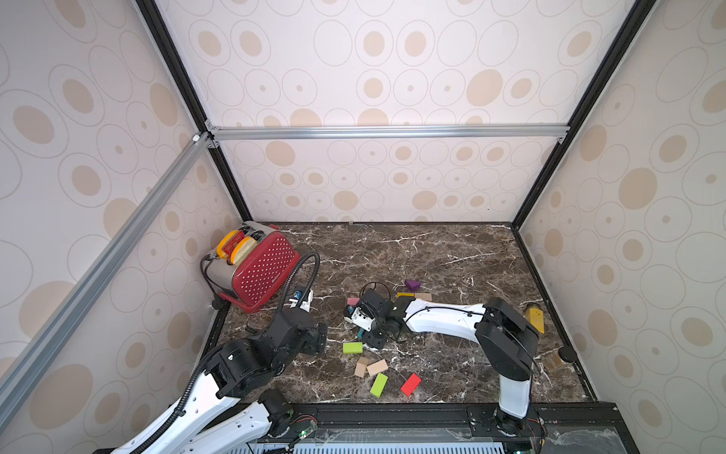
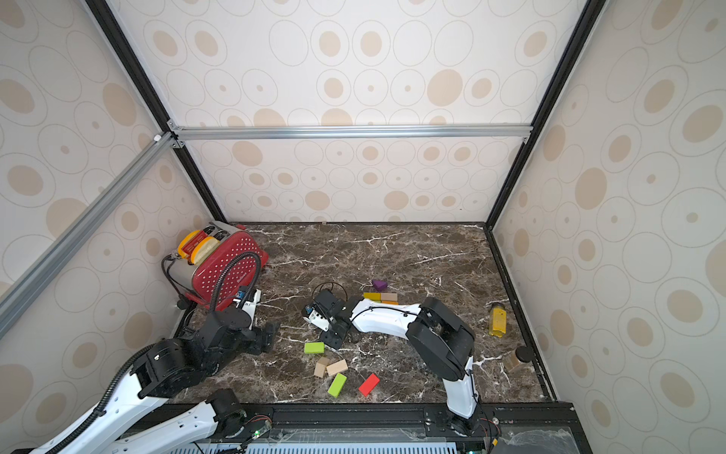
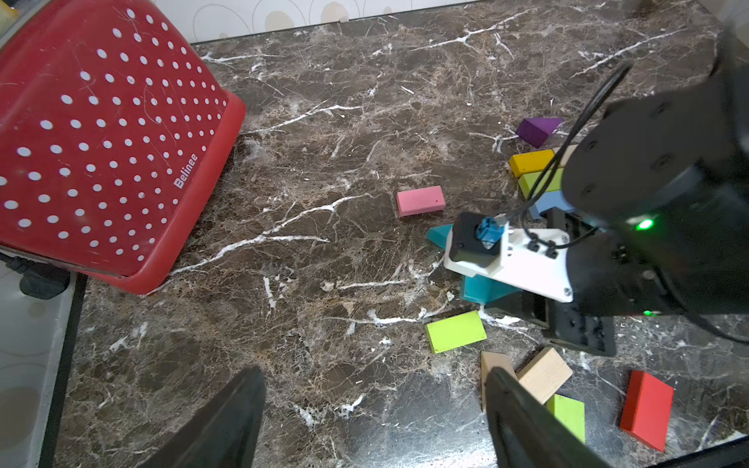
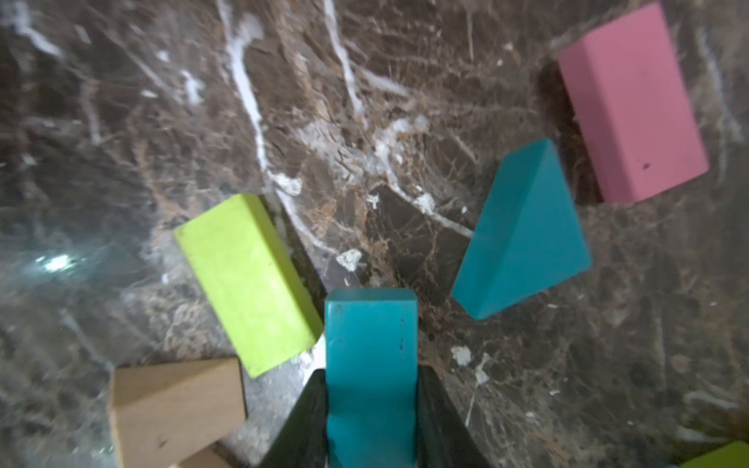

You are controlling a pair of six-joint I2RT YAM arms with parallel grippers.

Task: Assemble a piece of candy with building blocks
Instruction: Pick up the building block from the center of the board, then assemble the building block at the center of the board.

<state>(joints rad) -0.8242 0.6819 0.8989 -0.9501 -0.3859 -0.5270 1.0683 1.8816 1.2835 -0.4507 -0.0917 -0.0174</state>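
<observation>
Two dark fingers of the right gripper [image 4: 371, 421] clamp a teal block [image 4: 371, 364], low over the marble table [image 4: 121, 121] between a green brick [image 4: 247, 279] and a teal wedge [image 4: 523, 235]; a pink brick [image 4: 632, 105] lies just past the wedge. Nearer the toaster [image 3: 105, 137], the left gripper [image 3: 364, 421] hangs spread wide and empty.

Both arms reach in from the six o'clock edge. The right end effector [image 4: 371, 421], wrist bent down toward nine o'clock over the bench [image 1: 451, 255], is clamped on a teal block [image 4: 371, 364], one finger on each side. The left end effector [image 3: 373, 421] hovers toward three o'clock, fingers [image 3: 227, 421] spread wide, gripping nothing.
</observation>
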